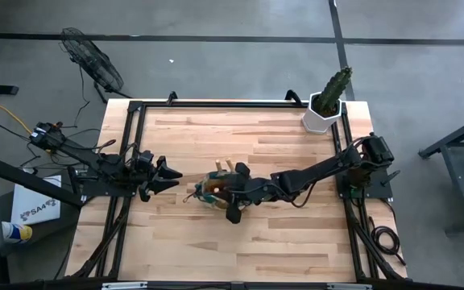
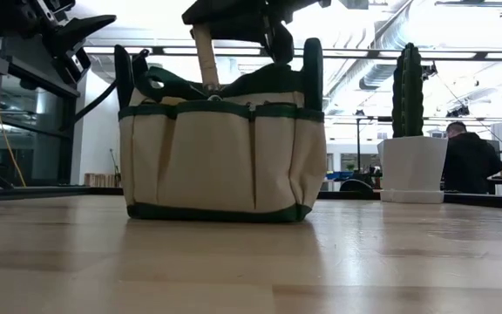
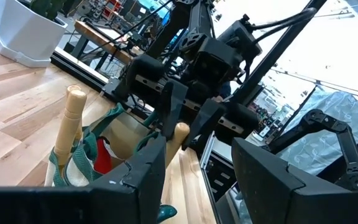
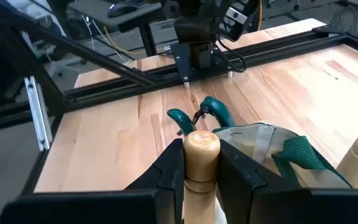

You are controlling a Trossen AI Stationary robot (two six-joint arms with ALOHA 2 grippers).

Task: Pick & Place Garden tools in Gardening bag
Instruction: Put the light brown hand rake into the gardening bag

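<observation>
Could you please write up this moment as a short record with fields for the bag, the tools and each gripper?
bag: gardening bag upright near the table centre
right gripper: right gripper above the bag, shut on a wooden tool handle
left gripper: left gripper open, empty, beside the bag
in the bag: second wooden handle and a red piece
other tools: teal-handled shears in the bag
bystander object: cactus in white pot at the table corner
</observation>
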